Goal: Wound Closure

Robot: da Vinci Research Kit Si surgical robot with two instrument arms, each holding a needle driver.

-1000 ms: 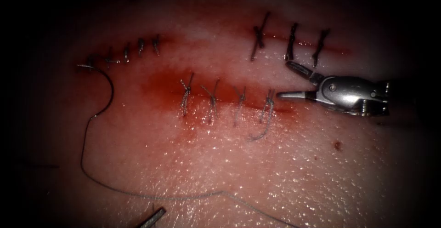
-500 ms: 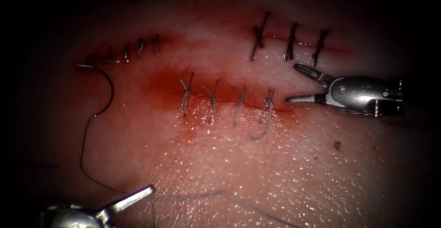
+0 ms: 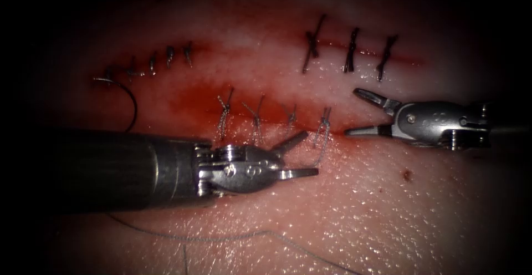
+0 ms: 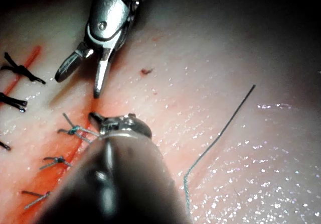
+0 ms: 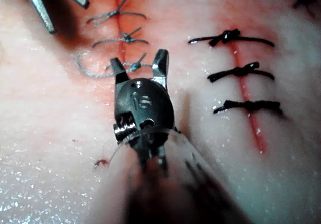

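Stitched tissue point(image 3: 343, 208) fills the field. Left tool point(image 3: 302, 156) gapes empty beside right tool point(image 3: 354, 111), also spread, empty. Needle point(image 3: 128, 100) lies loose behind the left tool.

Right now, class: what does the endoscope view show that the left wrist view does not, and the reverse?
Endoscope view: the curved needle lies on the tissue at far left, held by neither tool; whether its tip is buried I cannot tell. Here the left tool is seen open and empty. Left wrist view: the thread ends loose on the tissue. Both: the right tool, open and empty, the grey stitches and a run of thread.
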